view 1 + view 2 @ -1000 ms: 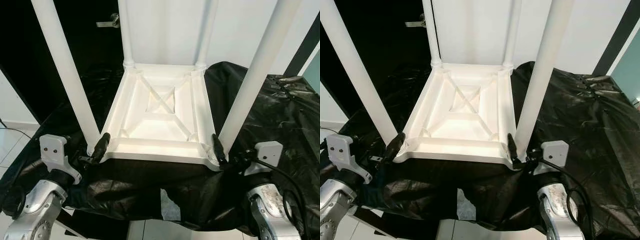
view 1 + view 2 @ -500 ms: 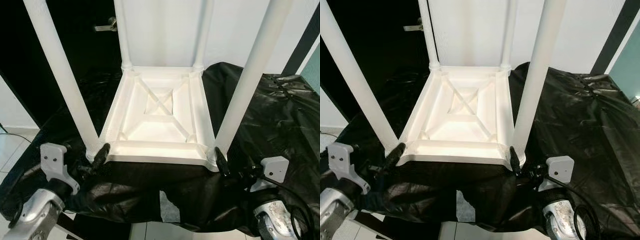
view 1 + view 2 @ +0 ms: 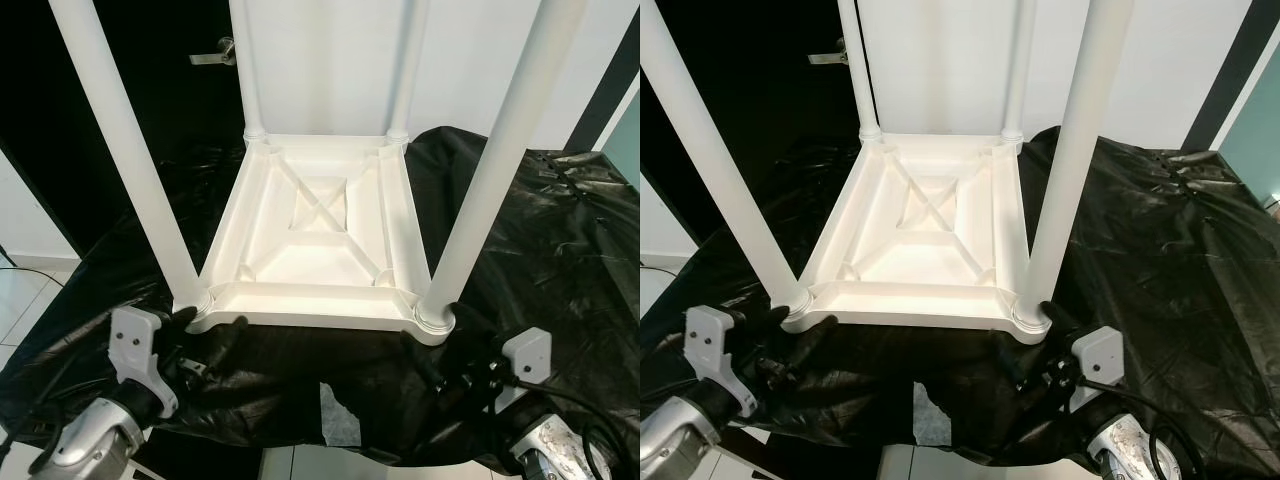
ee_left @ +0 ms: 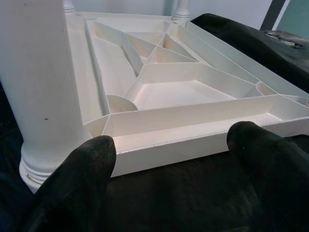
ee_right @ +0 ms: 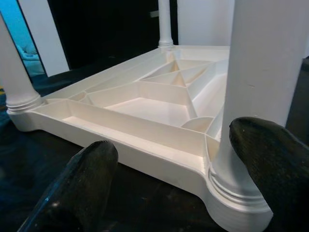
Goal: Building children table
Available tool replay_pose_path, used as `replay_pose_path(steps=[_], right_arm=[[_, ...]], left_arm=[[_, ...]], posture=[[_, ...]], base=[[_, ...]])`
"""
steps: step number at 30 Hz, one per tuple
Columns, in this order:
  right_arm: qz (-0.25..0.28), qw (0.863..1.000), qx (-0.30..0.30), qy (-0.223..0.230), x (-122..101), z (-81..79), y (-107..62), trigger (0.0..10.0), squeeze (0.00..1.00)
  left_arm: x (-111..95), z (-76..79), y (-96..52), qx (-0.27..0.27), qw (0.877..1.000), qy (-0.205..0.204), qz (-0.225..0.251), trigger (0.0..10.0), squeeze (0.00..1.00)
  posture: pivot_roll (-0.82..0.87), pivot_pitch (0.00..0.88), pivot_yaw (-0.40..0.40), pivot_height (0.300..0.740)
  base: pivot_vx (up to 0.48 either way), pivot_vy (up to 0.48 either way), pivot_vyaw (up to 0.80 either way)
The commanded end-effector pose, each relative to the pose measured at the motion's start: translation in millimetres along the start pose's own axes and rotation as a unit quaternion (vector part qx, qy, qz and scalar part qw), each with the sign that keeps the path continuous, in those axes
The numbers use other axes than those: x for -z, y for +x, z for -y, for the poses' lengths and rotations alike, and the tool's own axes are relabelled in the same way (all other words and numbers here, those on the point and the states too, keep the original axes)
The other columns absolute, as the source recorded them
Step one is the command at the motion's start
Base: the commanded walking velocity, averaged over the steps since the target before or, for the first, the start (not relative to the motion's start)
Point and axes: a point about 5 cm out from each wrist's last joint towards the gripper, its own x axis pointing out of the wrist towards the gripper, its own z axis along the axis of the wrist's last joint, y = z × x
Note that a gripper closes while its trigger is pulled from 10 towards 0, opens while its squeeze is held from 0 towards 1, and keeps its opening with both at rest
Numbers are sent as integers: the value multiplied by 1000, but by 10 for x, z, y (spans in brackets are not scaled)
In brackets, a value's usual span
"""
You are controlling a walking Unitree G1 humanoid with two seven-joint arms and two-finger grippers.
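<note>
Both claws have backed off the near corners since earlier. Left claw (image 3: 205,350) at 7 o'clock, right claw (image 3: 425,365) at 5 o'clock, both released. Upside-down white table (image 3: 320,225) rests centre on black sheet (image 3: 560,250), legs up.

Smooth white plastic table (image 3: 330,225) with a soft sheen, lying on crinkled glossy black plastic sheeting (image 3: 560,240), matt rubbery black fingers (image 4: 91,159) showing beside its rim, brushed silver metal arm (image 3: 95,445) glinting below.

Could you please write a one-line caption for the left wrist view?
Open left tool facing the near edge of the upside-down white table, beside one upright leg.
</note>
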Motion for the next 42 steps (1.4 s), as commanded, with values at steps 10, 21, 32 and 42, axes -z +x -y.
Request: replay_pose_path(steps=[10,21,32,42], right_arm=[[-6,999,-44,12,46,-6,40,10000,0],[-9,998,-59,12,80,11,35,10000,0],[-8,998,-66,11,77,21,49,10000,0],[3,998,-66,5,-13,22,114,10000,0]], left_arm=[[-19,101,-82,123,992,-5,-5,10000,0],[-11,96,-110,115,993,-8,-7,10000,0],[-18,100,-125,115,993,-7,-10,10000,0],[-44,126,-117,120,993,-6,-9,10000,0]], posture=[[45,0,-32,740],[53,0,-36,740],[56,0,-37,740],[57,0,-37,740]], base=[[0,0,0],[0,249,0],[0,306,0],[0,326,598]])
